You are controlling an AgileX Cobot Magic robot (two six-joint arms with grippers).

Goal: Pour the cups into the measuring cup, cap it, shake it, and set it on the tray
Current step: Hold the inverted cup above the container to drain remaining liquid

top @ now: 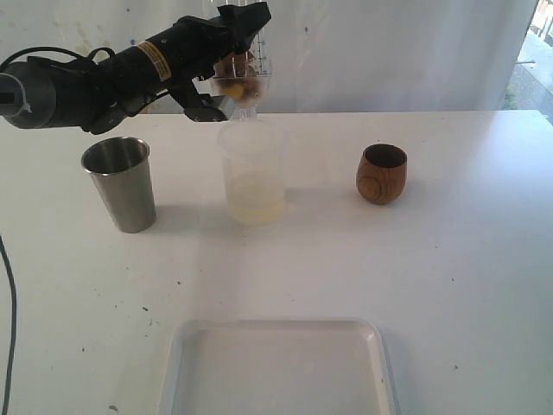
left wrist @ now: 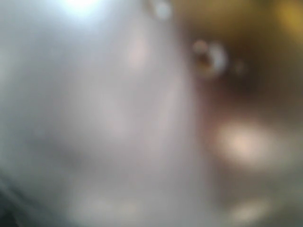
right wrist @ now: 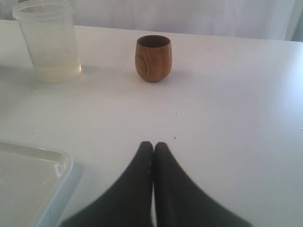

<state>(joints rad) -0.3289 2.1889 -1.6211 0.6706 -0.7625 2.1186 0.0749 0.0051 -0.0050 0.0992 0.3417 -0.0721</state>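
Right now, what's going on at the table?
The left end effector holds the measuring cup, with yellow and brown contents, in the air above the frosted cup, which has pale liquid at its bottom. The tumbler and wooden cup stand either side. The right end effector is shut, empty, near the tray.

**Left wrist view:** fully defocused. Only a grey-white mass and a brown-yellow patch register, and no object can be identified.

**Exterior view:**
- Directly above the frosted translucent plastic cup, the clear plastic measuring cup with printed scale marks is cut off by the top edge.
- Its yellow and brown contents are too small to identify.
- The fingertips of the black left gripper carrying it cannot be made out.
- In front of the frosted cup, the flat white rectangular tray is cut off by the bottom edge.
- Right of the frosted cup, the interior of the rounded brown wooden cup is too dark to read.

**Right wrist view:** the black right gripper is cut off by the picture's edge. Only its touching finger ends show.
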